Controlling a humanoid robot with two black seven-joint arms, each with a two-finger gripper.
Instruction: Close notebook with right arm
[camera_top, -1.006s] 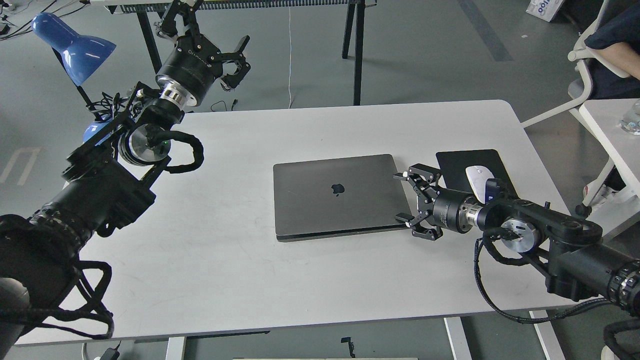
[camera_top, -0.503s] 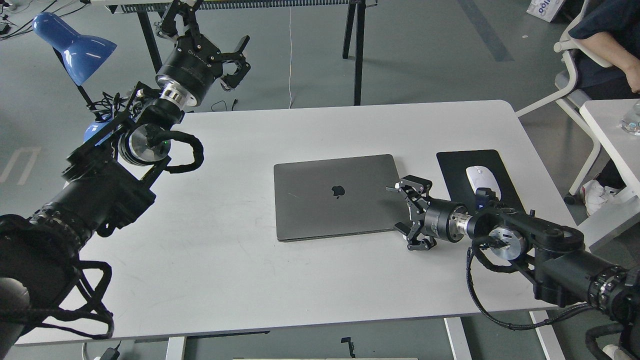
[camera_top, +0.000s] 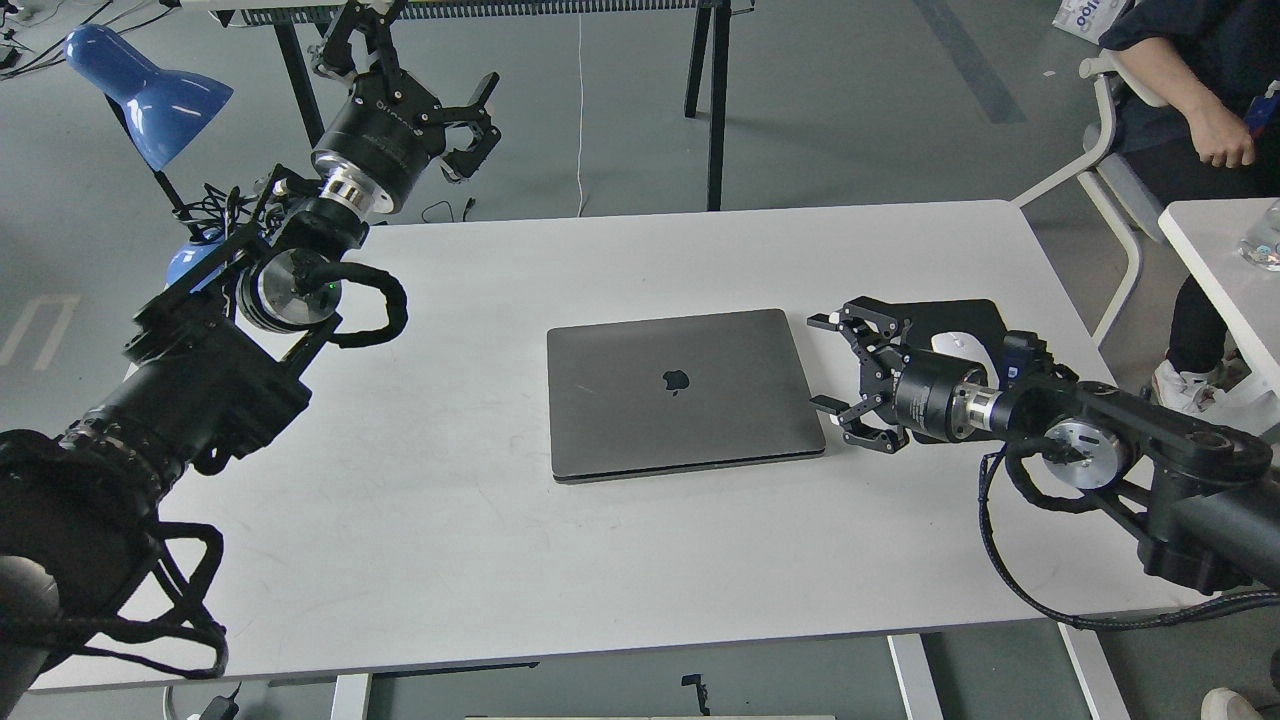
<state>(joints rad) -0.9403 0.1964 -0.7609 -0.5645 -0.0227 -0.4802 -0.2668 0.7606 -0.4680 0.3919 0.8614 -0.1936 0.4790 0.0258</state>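
The notebook (camera_top: 680, 392) lies shut and flat in the middle of the white table (camera_top: 480, 560), space-grey lid up with its dark apple logo showing. My right gripper (camera_top: 825, 365) is open and empty, just off the notebook's right edge, fingers pointing left toward it with a small gap between. My right arm (camera_top: 1100, 450) comes in from the lower right. My left gripper (camera_top: 470, 125) is open and empty, held high beyond the table's far left edge.
A black mouse pad (camera_top: 950, 318) with a white mouse (camera_top: 955, 345) lies behind my right gripper. A blue lamp (camera_top: 145, 95) stands far left. A person on a chair (camera_top: 1190, 100) sits at the far right, by a second table (camera_top: 1220, 260).
My right gripper, which rested at the notebook's right edge, has pulled back to the right and slightly up, off the lid. The person on the chair has shifted left. The left arm is still.
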